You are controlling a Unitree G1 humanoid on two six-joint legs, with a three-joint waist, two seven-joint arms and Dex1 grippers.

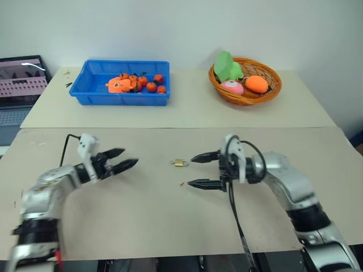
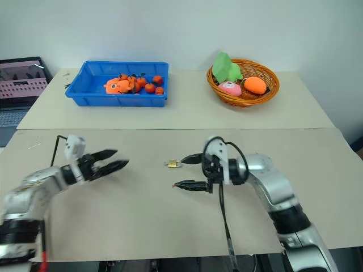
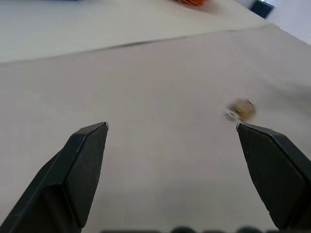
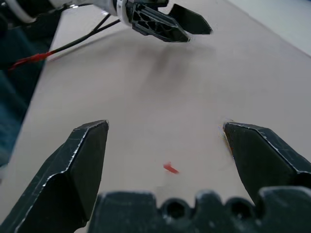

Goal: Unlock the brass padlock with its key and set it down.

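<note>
— Where's the padlock [image 1: 180,163] now?

— Flat on the worktop [image 1: 170,226], untouched, between the two arms. It sits just off the far finger of the right gripper [image 1: 199,170], a little to its left, and well right of the left gripper [image 1: 121,159].

— Either one holding anything?

— No. Both are spread wide and empty, tips pointing in toward each other.

— So what's the step?

— Picking the padlock up, I'd say. It's tiny, so the right gripper should slide left and a touch farther away until the brass body sits squarely between its fingers, then drop low and pinch the body, not the thin shackle. I can't make out a key.

— That red speck [image 1: 181,183]?

— Near side of the padlock. Ignore it.
</note>
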